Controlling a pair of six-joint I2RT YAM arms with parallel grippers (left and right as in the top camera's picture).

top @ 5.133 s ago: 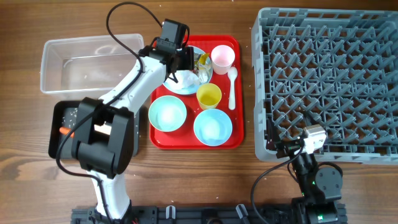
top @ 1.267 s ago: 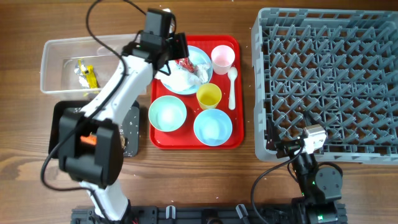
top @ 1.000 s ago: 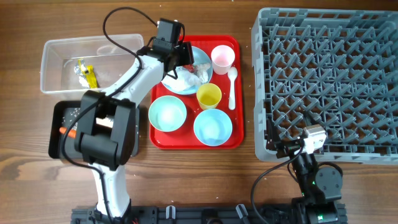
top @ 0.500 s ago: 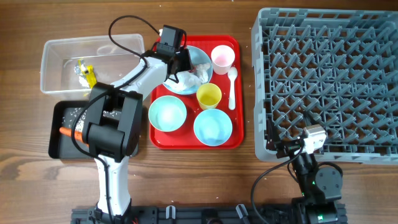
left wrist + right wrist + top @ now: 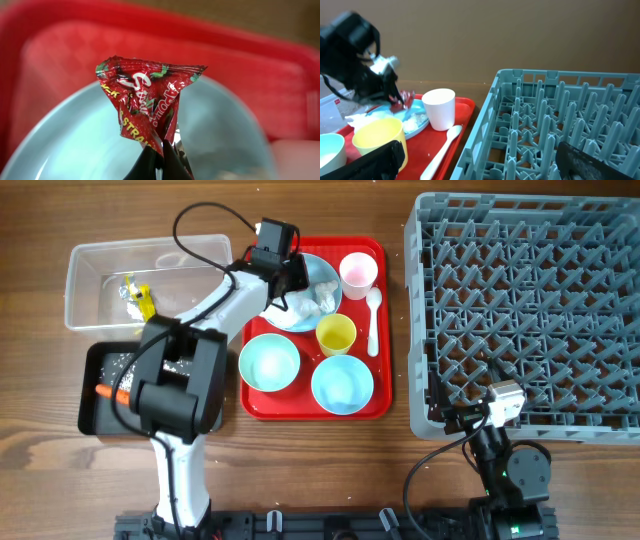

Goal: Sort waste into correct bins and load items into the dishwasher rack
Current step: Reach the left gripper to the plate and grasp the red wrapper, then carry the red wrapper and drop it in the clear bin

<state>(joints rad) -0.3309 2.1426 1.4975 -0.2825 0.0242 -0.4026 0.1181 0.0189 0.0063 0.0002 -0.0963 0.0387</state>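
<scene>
Red wrapper (image 5: 150, 107): we find it pinched at its lower edge by the left hand (image 5: 159, 161), which is closed fully on it, over the light blue plate (image 5: 60, 150) on the red tray (image 5: 383, 330). White tissue (image 5: 293, 313) lies on that plate. We see the right hand (image 5: 480, 162) spread wide and holding nothing, to the right of the red tray, beside the dishwasher rack (image 5: 520, 300). The clear bin (image 5: 90, 275), left of the red tray, holds a yellow wrapper (image 5: 140, 302).

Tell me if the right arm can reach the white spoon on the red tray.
Probably yes. The spoon lies uncovered at the tray edge facing the open right gripper; the left gripper, pinching a red wrapper, is over the plate, aside.
</scene>
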